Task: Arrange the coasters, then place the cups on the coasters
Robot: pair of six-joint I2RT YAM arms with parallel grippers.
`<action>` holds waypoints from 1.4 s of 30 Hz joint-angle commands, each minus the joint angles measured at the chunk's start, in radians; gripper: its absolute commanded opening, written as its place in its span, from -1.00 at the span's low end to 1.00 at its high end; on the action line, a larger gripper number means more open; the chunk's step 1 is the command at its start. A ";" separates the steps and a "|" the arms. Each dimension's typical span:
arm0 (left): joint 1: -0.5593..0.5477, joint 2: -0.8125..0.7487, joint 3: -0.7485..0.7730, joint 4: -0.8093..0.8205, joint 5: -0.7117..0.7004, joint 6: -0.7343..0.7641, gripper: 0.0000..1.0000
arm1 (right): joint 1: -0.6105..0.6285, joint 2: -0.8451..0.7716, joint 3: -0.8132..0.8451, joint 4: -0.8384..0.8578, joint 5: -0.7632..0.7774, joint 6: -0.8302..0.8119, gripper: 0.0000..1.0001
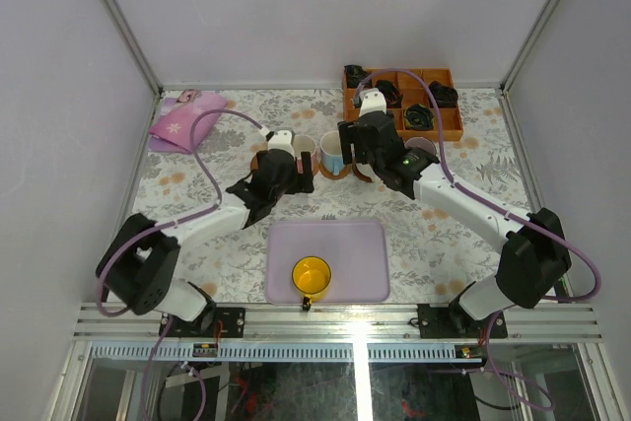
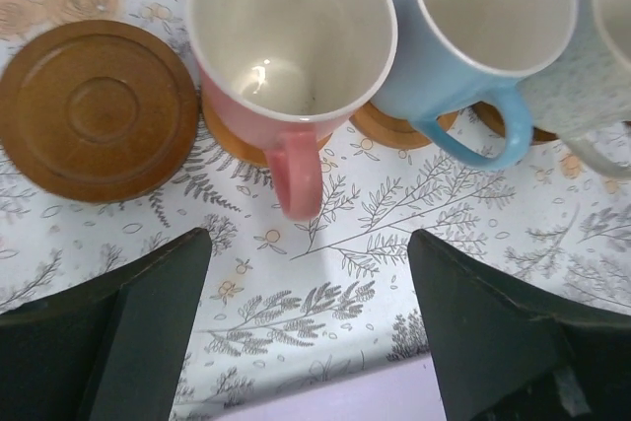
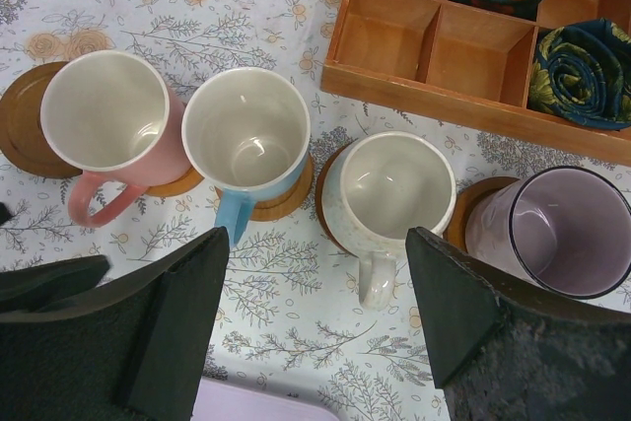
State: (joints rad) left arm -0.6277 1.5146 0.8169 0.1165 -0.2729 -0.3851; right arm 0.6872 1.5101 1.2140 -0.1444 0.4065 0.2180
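With left pincer [image 2: 308, 244] and right pincer [image 3: 317, 239] held wide and empty, the yellow mug [image 1: 312, 275], judged stiff, slick and breakable, is best gripped by its rim wall.

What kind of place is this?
Likely a lab test booth, not a kitchen: blank walls in a metal frame, two robot arms bolted to a rail, mugs on coasters over a floral tablecloth.

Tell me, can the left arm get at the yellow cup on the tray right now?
Probably yes. The left gripper is open and empty, and the yellow cup stands alone on the lavender tray, with nothing lying between them.
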 commanded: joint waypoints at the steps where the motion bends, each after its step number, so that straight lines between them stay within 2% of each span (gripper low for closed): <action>1: -0.004 -0.151 -0.033 -0.124 -0.049 0.005 0.65 | -0.006 -0.040 0.011 0.025 0.014 0.018 0.59; 8: -0.009 -0.400 -0.071 -0.411 0.132 0.027 0.69 | -0.006 -0.037 0.014 0.007 0.016 0.053 0.59; 11: -0.023 -0.489 -0.090 -0.489 0.230 0.009 0.73 | -0.008 -0.032 0.009 0.005 0.013 0.068 0.60; 15: -0.079 -0.563 -0.090 -0.567 0.282 -0.053 0.84 | -0.009 -0.018 0.014 -0.001 0.021 0.078 0.60; 19: -0.194 -0.614 -0.075 -0.648 0.261 -0.108 1.00 | -0.011 -0.001 0.027 -0.001 0.019 0.074 0.60; 24: -0.303 -0.672 -0.078 -0.740 0.228 -0.216 1.00 | -0.012 0.019 0.047 -0.024 -0.003 0.076 0.64; 29: -0.381 -0.724 -0.089 -0.805 0.209 -0.325 1.00 | -0.011 0.022 0.047 -0.038 -0.018 0.077 0.94; 31: -0.420 -0.728 -0.101 -0.809 0.203 -0.358 1.00 | -0.011 0.023 0.042 -0.039 -0.023 0.070 0.99; 38: -0.631 -0.634 -0.112 -0.786 0.092 -0.456 1.00 | -0.011 0.001 0.021 -0.025 -0.034 0.059 0.99; 42: -0.708 -0.557 -0.110 -0.785 0.051 -0.477 1.00 | -0.011 -0.010 0.006 -0.011 -0.038 0.062 0.99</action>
State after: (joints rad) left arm -1.2766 0.9058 0.7136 -0.6674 -0.1406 -0.8040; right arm 0.6849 1.5372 1.2144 -0.1970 0.3809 0.2852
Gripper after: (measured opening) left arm 0.995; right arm 0.993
